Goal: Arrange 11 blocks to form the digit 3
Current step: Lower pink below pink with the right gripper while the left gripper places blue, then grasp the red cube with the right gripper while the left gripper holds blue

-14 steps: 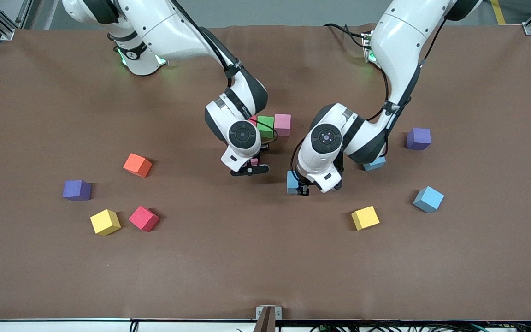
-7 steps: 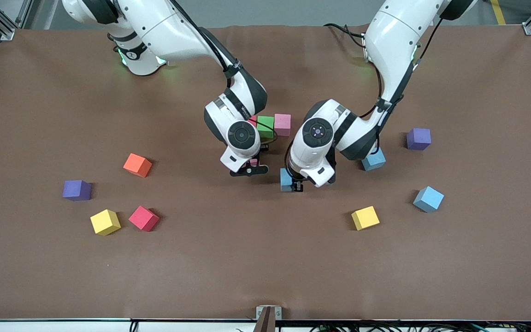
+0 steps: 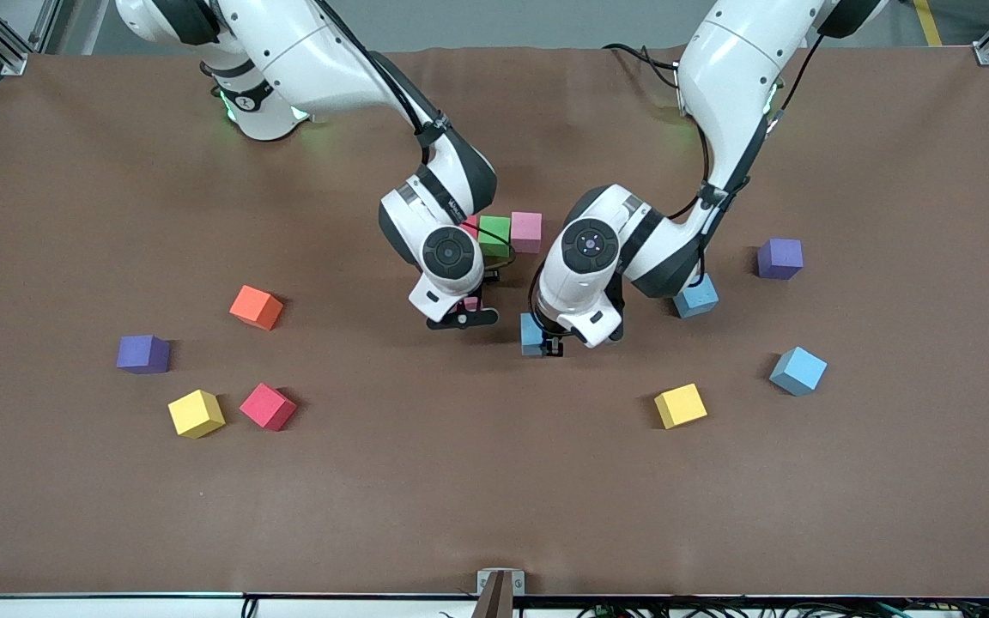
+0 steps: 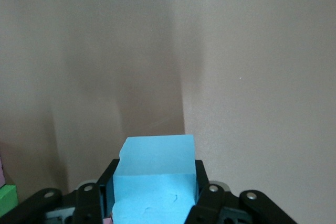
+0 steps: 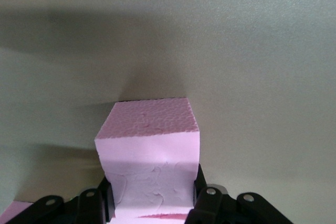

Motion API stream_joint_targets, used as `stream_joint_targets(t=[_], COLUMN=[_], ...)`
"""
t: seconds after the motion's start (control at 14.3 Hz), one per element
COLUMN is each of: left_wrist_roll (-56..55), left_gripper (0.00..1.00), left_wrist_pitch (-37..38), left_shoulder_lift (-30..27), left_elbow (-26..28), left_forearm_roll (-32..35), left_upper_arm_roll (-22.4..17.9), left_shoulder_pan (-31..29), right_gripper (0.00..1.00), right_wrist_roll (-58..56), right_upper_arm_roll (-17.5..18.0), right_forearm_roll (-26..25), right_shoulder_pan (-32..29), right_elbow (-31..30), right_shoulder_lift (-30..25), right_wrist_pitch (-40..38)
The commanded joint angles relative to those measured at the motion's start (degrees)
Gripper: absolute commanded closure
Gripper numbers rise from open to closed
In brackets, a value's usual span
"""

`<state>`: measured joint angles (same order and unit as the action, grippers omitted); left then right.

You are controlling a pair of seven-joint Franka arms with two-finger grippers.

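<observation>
A short row stands mid-table: a green cube (image 3: 494, 233) touches a pink cube (image 3: 526, 230), and a red sliver (image 3: 470, 225) peeks out by the right arm's wrist. My right gripper (image 3: 464, 311) (image 5: 152, 187) is shut on another pink cube (image 3: 471, 302) (image 5: 149, 145), low over the cloth by that row. Beside it, my left gripper (image 3: 548, 341) (image 4: 155, 182) is shut on a light blue cube (image 3: 531, 333) (image 4: 155, 174). Loose cubes lie around: light blue (image 3: 696, 298), light blue (image 3: 798, 370), yellow (image 3: 681, 405), yellow (image 3: 196, 413), red (image 3: 268, 406).
An orange cube (image 3: 256, 306) and a purple cube (image 3: 143, 354) lie toward the right arm's end. Another purple cube (image 3: 779, 257) lies toward the left arm's end. The brown cloth (image 3: 494, 498) covers the table.
The left gripper has carried its light blue cube a little toward the right gripper and the row. The right gripper has barely shifted.
</observation>
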<state>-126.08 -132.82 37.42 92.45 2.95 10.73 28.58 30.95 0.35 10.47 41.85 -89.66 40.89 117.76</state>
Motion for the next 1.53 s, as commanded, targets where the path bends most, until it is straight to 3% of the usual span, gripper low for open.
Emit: stream_joint_targets(t=[0.0,0.14,0.21,0.28,0.56,0.98,1.32,1.46], left_wrist_roll=[-0.4,-0.48,-0.49,-0.49,-0.4,-3.81,-13.12,-14.98], left_gripper=[0.91,0.91,0.91,0.91,0.91,0.91,0.91,0.91], left_wrist_pitch=[-0.87,-0.87,-0.87,-0.87,-0.87,-1.04,-3.32,-5.86], left_shoulder_lift=[-0.42,-0.42,-0.51,-0.51,-0.42,0.02,0.46,0.28], left_elbow=[0.63,0.63,0.63,0.63,0.63,1.07,3.25,5.19], left_forearm_roll=[-0.49,-0.57,-0.49,-0.49,-0.14,-0.22,-0.13,-0.05], left_upper_arm_roll=[-0.36,-0.36,-0.36,-0.36,-0.36,-0.36,-0.45,-0.45], left_shoulder_pan=[0.42,0.86,0.86,0.86,0.86,2.27,5.42,6.83], right_gripper=[0.42,0.39,0.13,0.0,0.0,0.0,0.0,0.0], right_wrist_roll=[-0.19,-0.1,0.16,0.34,0.08,0.17,0.34,-0.18], right_upper_arm_roll=[0.18,0.18,0.18,0.18,-0.08,-1.49,-4.92,-5.01], right_forearm_roll=[0.78,0.78,0.78,0.78,0.78,0.69,-0.36,-0.45], right_shoulder_pan=[-0.54,-0.54,-0.54,-0.54,-0.72,-6.68,-17.74,-22.49], right_elbow=[-2.53,-2.53,-2.53,-2.45,-2.01,3.26,3.35,3.27], right_shoulder_lift=[-1.95,-1.95,-1.95,-1.95,-4.05,-9.59,-9.78,-9.34], right_wrist_pitch=[0.28,0.28,0.28,0.28,-0.86,-12.11,-10.81,-4.16])
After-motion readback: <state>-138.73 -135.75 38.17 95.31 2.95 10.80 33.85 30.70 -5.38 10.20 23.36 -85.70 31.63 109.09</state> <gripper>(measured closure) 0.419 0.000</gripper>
